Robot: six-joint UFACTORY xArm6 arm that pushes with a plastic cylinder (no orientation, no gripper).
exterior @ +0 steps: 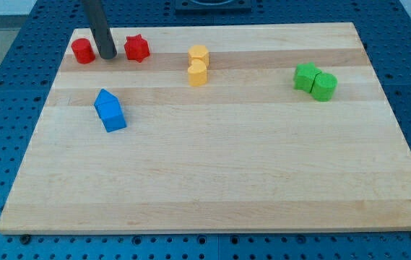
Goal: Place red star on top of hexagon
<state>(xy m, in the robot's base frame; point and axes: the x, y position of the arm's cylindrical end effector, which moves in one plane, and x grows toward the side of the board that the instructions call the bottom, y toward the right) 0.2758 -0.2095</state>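
The red star lies near the view's top left on the wooden board. My tip stands just left of the star, between it and a red round block. Two yellow blocks touch each other right of the star: the upper one looks like a hexagon, and the lower one has a shape I cannot make out.
Two blue blocks lie joined below my tip at the view's left. A green star-like block and a green round block touch at the view's right. Blue perforated table surrounds the board.
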